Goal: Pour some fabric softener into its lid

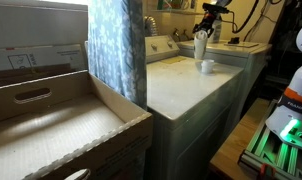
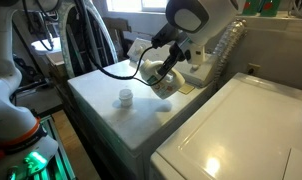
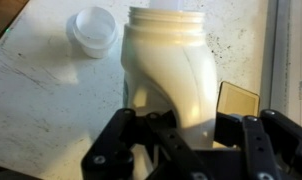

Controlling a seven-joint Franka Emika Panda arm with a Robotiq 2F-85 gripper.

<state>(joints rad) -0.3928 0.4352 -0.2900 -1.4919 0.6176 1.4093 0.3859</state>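
Note:
The fabric softener bottle (image 3: 171, 70) is white, its cap off and its mouth open. My gripper (image 3: 181, 125) is shut on its thin handle, one finger on each side. In both exterior views the bottle (image 1: 199, 48) (image 2: 163, 84) is held over the white machine top, leaning towards the lid. The lid (image 3: 93, 30) is a small white cup standing upright with its open side up, just beyond and to the left of the bottle's mouth. It also shows in both exterior views (image 1: 206, 67) (image 2: 125, 97), close to the bottle and apart from it.
The white machine top (image 2: 101, 90) ends in edges near the lid. A second white appliance (image 2: 241, 130) stands beside it. A larger pale bottle (image 2: 227, 45) stands behind the arm. A patterned curtain (image 1: 116, 50) and a cardboard box (image 1: 51, 120) fill the foreground.

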